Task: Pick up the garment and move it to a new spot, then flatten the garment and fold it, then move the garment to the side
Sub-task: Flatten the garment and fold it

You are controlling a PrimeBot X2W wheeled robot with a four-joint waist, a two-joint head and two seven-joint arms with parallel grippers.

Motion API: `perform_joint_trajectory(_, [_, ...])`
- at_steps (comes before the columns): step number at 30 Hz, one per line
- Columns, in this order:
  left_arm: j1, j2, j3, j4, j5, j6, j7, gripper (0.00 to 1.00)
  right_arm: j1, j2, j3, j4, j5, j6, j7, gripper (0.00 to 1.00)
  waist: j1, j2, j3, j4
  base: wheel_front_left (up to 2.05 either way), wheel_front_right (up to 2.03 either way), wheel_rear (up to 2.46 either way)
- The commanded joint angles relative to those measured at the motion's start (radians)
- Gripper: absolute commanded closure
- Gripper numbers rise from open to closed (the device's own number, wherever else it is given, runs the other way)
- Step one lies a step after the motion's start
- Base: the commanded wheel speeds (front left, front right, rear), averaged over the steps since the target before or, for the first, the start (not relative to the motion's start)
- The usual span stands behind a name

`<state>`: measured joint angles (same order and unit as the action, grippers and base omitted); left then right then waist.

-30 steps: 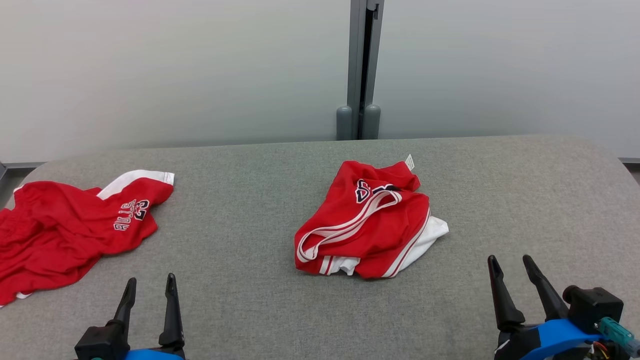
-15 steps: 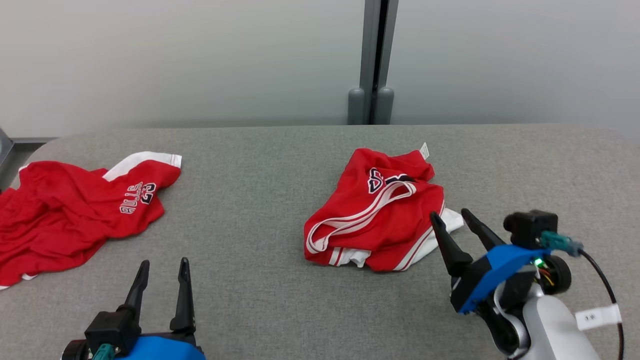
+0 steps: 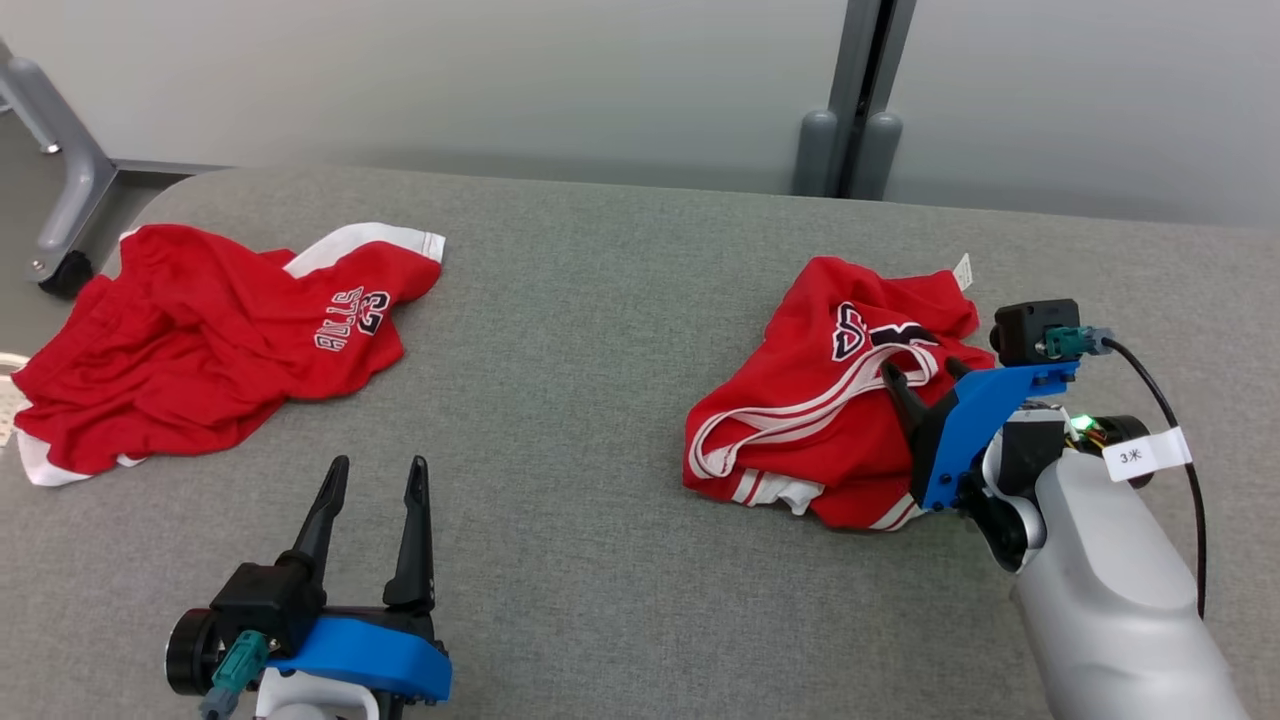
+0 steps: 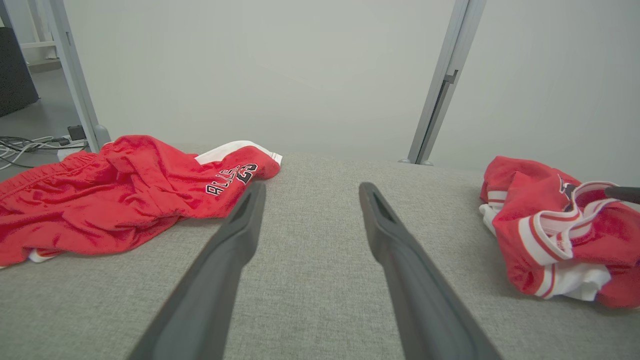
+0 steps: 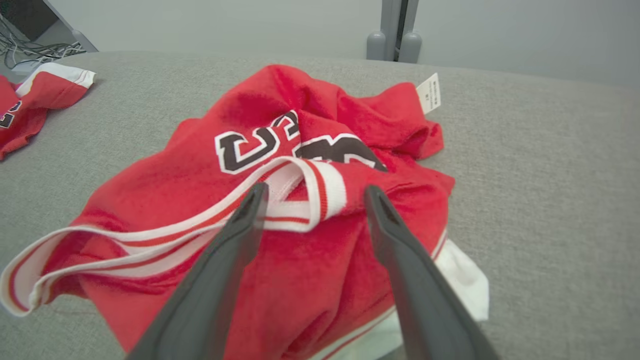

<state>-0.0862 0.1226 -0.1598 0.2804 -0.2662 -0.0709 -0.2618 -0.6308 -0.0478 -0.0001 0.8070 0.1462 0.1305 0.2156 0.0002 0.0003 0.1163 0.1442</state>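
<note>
The garment (image 3: 800,430) is a crumpled red jersey with white striped trim and black lettering, lying right of centre on the grey table (image 3: 560,350). My right gripper (image 3: 920,370) stands open just above its right part. In the right wrist view the right gripper (image 5: 316,190) straddles a white-and-red trim band of the garment (image 5: 240,145) without closing on it. My left gripper (image 3: 378,468) is open over bare table at the lower left, empty. In the left wrist view the left gripper (image 4: 310,186) points along the table, with the garment (image 4: 540,225) at the right.
Another red garment (image 3: 210,340) printed "BULLS 23" lies spread at the table's left end, also seen as the same red garment (image 4: 110,195) in the left wrist view. A grey wheeled frame leg (image 3: 60,190) stands beyond the table's far left corner. A grey post (image 3: 850,140) rises behind the table.
The head camera has shifted. My right gripper has reached forward and left from the table's near right edge to hover over the garment. The left gripper stays open, much where it was.
</note>
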Motion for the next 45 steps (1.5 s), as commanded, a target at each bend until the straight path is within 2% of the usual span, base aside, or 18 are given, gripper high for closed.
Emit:
perform_joint_trajectory(1, [-0.012, -0.001, 0.0, 0.0, 0.006, -0.004, -0.005, 0.0, -0.031, -0.005, -0.003, 0.017, -0.008, 0.0, -0.014, 0.0, -0.0002, -0.0003, 0.013, 0.015, 0.0, 0.0, 0.0])
perform_joint_trajectory(8, [-0.022, -0.012, -0.003, 0.002, 0.015, -0.013, -0.005, 0.0, -0.086, -0.005, -0.081, 0.159, -0.14, 0.0, -0.05, 0.0, -0.0002, -0.0003, 0.026, 0.038, 0.0, 0.0, 0.0])
perform_joint_trajectory(9, [-0.022, -0.014, -0.003, 0.003, 0.016, -0.015, -0.005, 0.0, -0.093, -0.005, -0.098, 0.172, -0.155, 0.0, -0.054, 0.02, -0.0002, -0.0003, 0.027, 0.04, 0.0, 0.0, 0.0])
perform_joint_trajectory(10, [-0.021, -0.015, -0.004, 0.003, 0.017, -0.016, -0.005, 0.0, -0.095, -0.005, -0.112, 0.185, -0.167, 0.0, -0.063, 0.47, -0.0002, -0.0003, 0.027, 0.041, 0.0, 0.0, 0.0])
perform_joint_trajectory(11, [-0.021, -0.017, -0.004, 0.003, 0.019, -0.016, -0.005, 0.0, -0.098, -0.005, -0.127, 0.194, -0.184, 0.0, -0.072, 0.81, -0.0002, -0.0003, 0.028, 0.041, 0.0, 0.0, 0.0])
perform_joint_trajectory(12, [-0.02, -0.018, -0.004, 0.003, 0.02, -0.018, -0.005, 0.0, -0.099, -0.005, -0.14, 0.205, -0.201, 0.0, -0.075, 1.0, -0.0002, -0.0003, 0.027, 0.041, 0.0, 0.0, 0.0])
perform_joint_trajectory(19, [-0.02, -0.024, 0.0, 0.009, 0.021, -0.024, -0.005, 0.0, -0.137, -0.005, -0.199, 0.246, -0.257, 0.0, -0.124, 1.0, -0.0002, -0.0003, 0.012, 0.031, 0.0, 0.0, 0.0])
perform_joint_trajectory(23, [-0.018, -0.03, 0.001, 0.01, 0.023, -0.028, -0.005, 0.0, -0.189, -0.004, -0.166, 0.235, -0.25, 0.0, -0.197, 1.0, -0.0002, -0.0003, -0.003, 0.03, 0.0, 0.0, 0.0])
perform_joint_trajectory(26, [-0.018, -0.034, 0.003, 0.007, 0.025, -0.028, -0.005, 0.0, -0.244, -0.004, -0.067, 0.217, -0.202, 0.0, -0.27, 1.0, -0.0002, -0.0003, -0.015, 0.034, 0.0, 0.0, 0.0])
perform_joint_trajectory(29, [-0.018, -0.035, 0.007, 0.004, 0.028, -0.029, -0.005, 0.0, -0.298, -0.004, 0.072, 0.18, -0.092, 0.0, -0.322, 1.0, -0.0002, -0.0003, -0.027, 0.04, 0.0, 0.0, 0.0])
perform_joint_trajectory(33, [-0.007, -0.036, 0.011, -0.004, 0.031, -0.03, -0.005, 0.0, -0.359, -0.004, 0.266, 0.067, 0.043, 0.0, -0.365, 1.0, -0.0002, -0.0003, -0.038, 0.047, 0.0, 0.0, 0.0])
perform_joint_trajectory(36, [-0.003, -0.038, 0.017, -0.01, 0.034, -0.029, -0.005, 0.0, -0.402, -0.005, 0.363, -0.029, 0.123, 0.0, -0.39, 1.0, -0.0002, -0.0003, -0.042, 0.05, 0.0, 0.0, 0.0])
perform_joint_trajectory(41, [0.002, -0.04, 0.027, -0.016, 0.037, -0.03, -0.005, 0.0, -0.469, -0.005, 0.44, -0.157, 0.213, 0.0, -0.413, 1.0, -0.0002, -0.0003, -0.048, 0.049, 0.0, 0.0, 0.0])
perform_joint_trajectory(45, [0.01, -0.04, 0.038, -0.026, 0.037, -0.027, -0.005, 0.0, -0.515, -0.006, 0.414, -0.208, 0.247, 0.0, -0.417, 1.0, -0.0002, -0.0003, -0.045, 0.037, 0.0, 0.0, 0.0])
